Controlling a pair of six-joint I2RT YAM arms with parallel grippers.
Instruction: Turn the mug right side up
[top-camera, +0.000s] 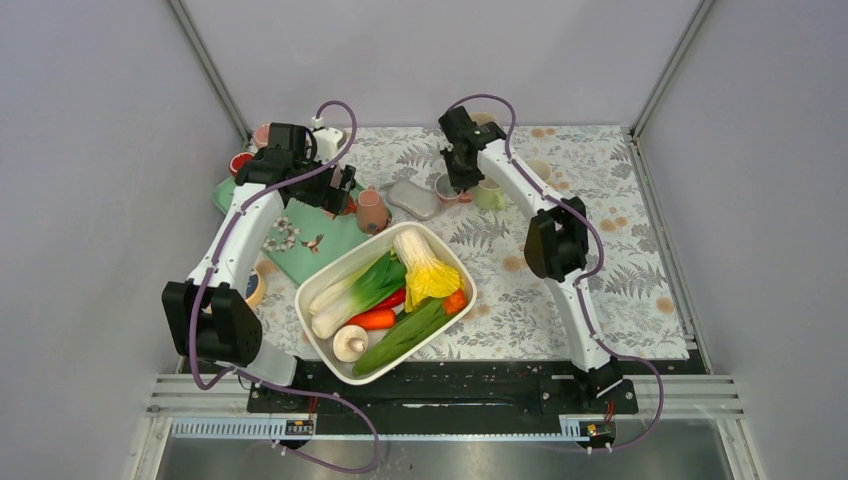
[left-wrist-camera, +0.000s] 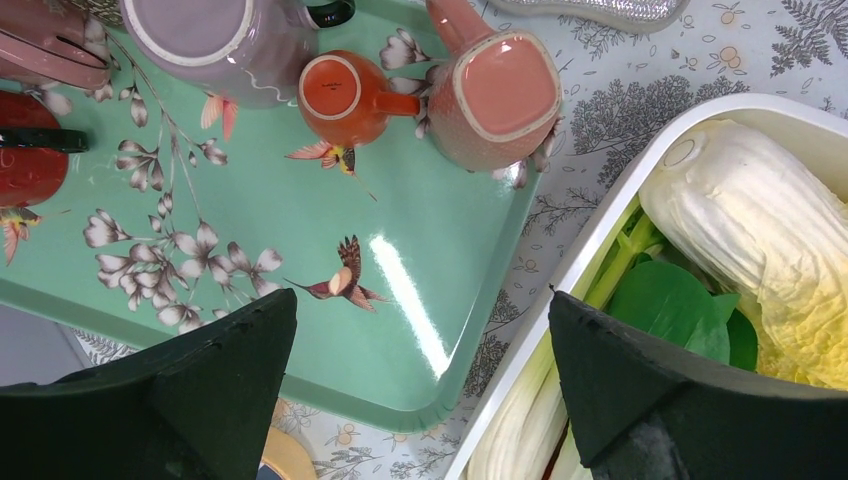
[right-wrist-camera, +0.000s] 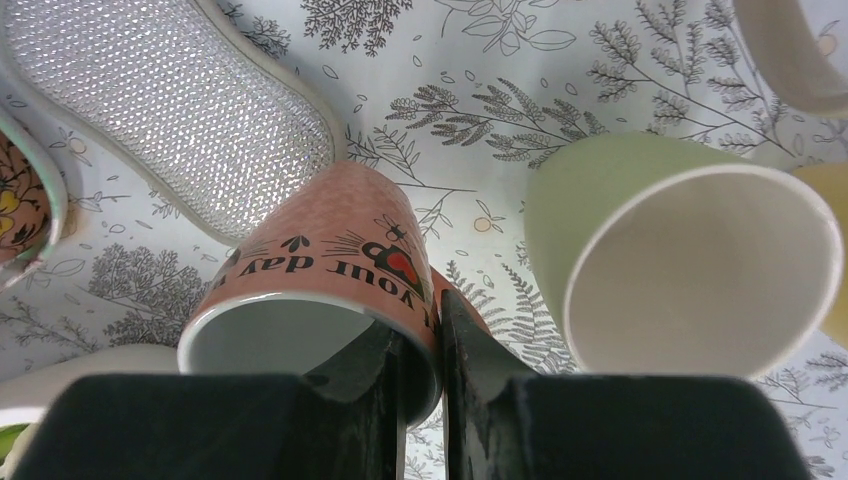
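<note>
A pink mug (right-wrist-camera: 330, 260) with black lettering and a red heart stands mouth up on the patterned cloth; it also shows in the top view (top-camera: 447, 187) at the back centre. My right gripper (right-wrist-camera: 423, 350) is shut on its rim, one finger inside the mug and one outside. My left gripper (left-wrist-camera: 420, 330) is open and empty, above the corner of a green tray (left-wrist-camera: 330, 330). On that tray an orange mug (left-wrist-camera: 345, 92) and a pink square mug (left-wrist-camera: 497, 95) stand base up.
A light green cup (right-wrist-camera: 680, 260) stands close right of the held mug, a silver glitter pad (right-wrist-camera: 170, 110) close left. A white tub of vegetables (top-camera: 385, 300) fills the front centre. More cups crowd the tray's far end (top-camera: 262, 140).
</note>
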